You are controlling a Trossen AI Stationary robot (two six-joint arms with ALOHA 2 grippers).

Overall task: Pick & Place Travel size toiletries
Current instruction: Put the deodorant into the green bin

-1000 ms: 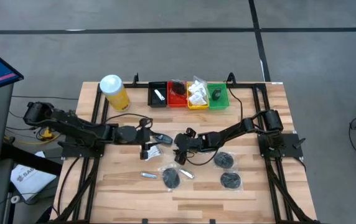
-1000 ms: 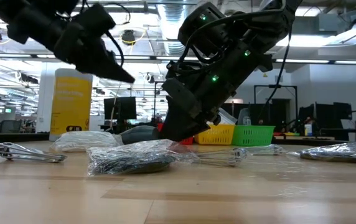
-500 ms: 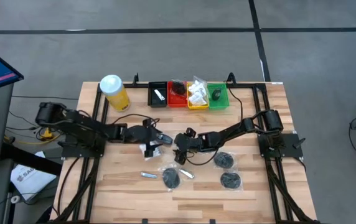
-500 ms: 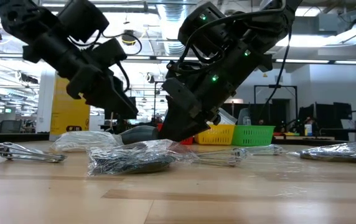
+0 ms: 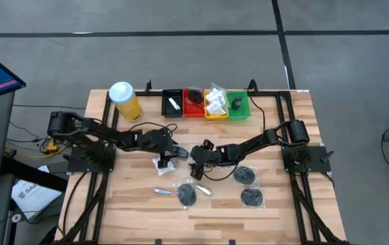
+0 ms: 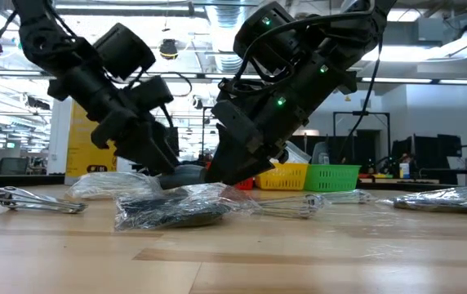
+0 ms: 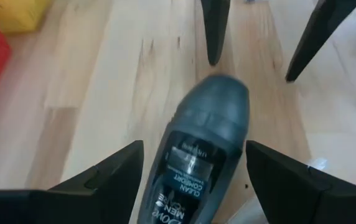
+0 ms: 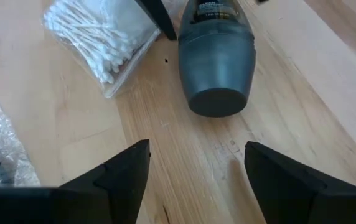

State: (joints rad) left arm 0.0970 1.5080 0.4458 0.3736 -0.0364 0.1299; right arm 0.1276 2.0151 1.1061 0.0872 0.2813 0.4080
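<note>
- Two grippers of mine meet near the middle of the wooden table [image 5: 276, 211], both low over a dark grey deodorant stick [image 7: 196, 155] that lies on its side on the boards.
- My left gripper [image 7: 193, 165] has its fingers spread wide, one on each side of the deodorant stick, with clear gaps between the fingers and its body; nothing is gripped.
- My right gripper [image 8: 193, 165] faces the stick's flat end from the opposite side, fingers also spread apart and holding nothing.
- Just beside the stick lies a clear bag of cotton swabs [image 8: 97, 43].
- Nearer the front edge rest three flat black discs in wrapping [image 5: 187, 194], [image 5: 245, 175], [image 5: 251, 197], and silver nail clippers.
- Along the far edge stand four small trays in a row: black [image 5: 173, 104], red [image 5: 193, 104], yellow [image 5: 215, 105] and green [image 5: 237, 104].
- At the far left corner stands a yellow canister [image 5: 124, 101] with a white lid.
</note>
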